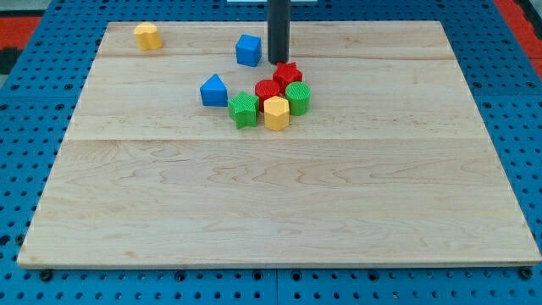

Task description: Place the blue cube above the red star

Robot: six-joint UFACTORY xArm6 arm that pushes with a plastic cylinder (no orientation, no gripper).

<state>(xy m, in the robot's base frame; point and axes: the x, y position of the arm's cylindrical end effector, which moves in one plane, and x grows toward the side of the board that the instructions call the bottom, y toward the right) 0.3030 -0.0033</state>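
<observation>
Blue cube — far side of board, left of rod tip, up-left of red star. Light, rigid, likely slides easily; push flat left face. No jaws — bare rod.

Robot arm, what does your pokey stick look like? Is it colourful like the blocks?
No, it is plain. It is a straight, smooth, dark grey rod, round like a thick marker, running down to my tip. I see no cables, stickers or markings on it. Its upper part is cut off at the view's top.
</observation>
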